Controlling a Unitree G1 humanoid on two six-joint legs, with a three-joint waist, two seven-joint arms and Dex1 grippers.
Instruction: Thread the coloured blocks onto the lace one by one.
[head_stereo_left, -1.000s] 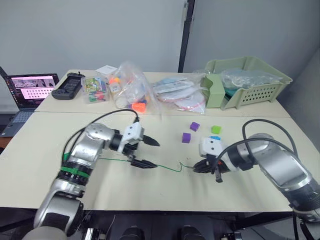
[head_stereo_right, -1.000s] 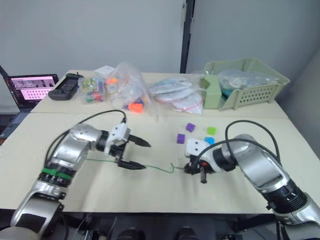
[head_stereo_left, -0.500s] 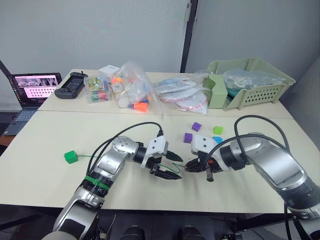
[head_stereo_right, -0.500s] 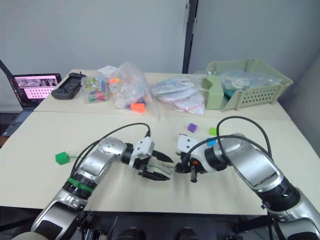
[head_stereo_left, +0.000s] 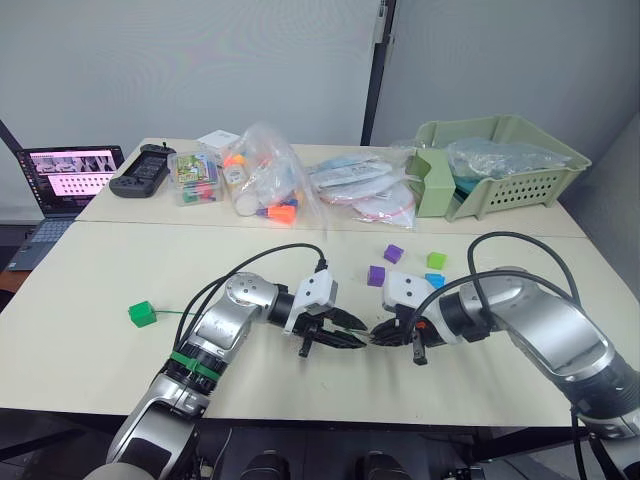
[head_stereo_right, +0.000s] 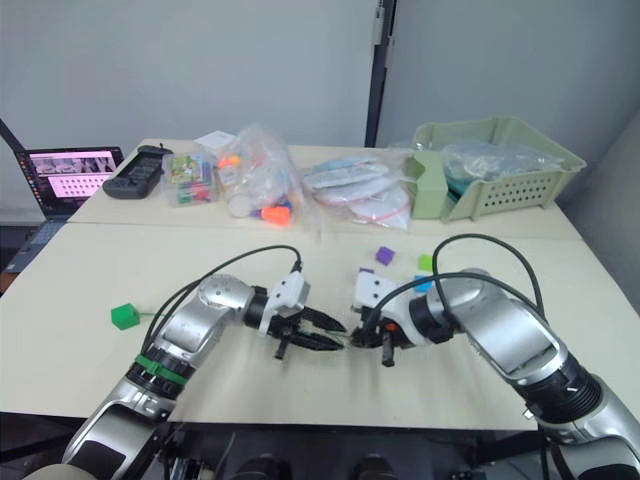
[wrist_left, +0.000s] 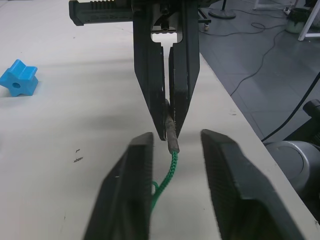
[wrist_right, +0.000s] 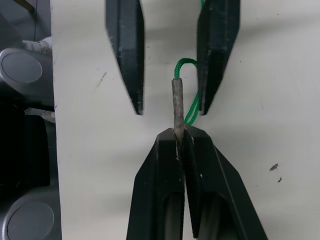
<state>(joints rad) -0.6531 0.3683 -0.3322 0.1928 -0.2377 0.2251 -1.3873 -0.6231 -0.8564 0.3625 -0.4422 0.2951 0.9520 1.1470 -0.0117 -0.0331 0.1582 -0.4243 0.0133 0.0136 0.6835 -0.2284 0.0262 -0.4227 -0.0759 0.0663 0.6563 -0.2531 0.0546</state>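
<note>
My right gripper (wrist_right: 182, 132) is shut on the stiff tan tip of the green lace (wrist_right: 178, 105), near the table's front middle. Facing it, my left gripper (head_stereo_left: 345, 338) is open, one finger on each side of that tip and neither touching it. The cord (wrist_left: 170, 167) loops back under the left fingers (wrist_left: 142, 165). A green block (head_stereo_left: 141, 313) lies far left with thin cord leading away from it. Two purple blocks (head_stereo_left: 393, 253) (head_stereo_left: 375, 275), a lime block (head_stereo_left: 435, 260) and a blue block (head_stereo_left: 434, 280) sit behind the right gripper (head_stereo_left: 378, 335).
Clear bags of toy pieces (head_stereo_left: 255, 180) and flat packets (head_stereo_left: 360, 190) lie along the back. A pale green basket (head_stereo_left: 500, 160) stands at the back right. At the far left are a laptop (head_stereo_left: 65, 175) and a black device (head_stereo_left: 140, 170).
My left gripper has moved right up to the lace tip, and its fingers have narrowed around it. The right gripper has stayed shut on the lace.
</note>
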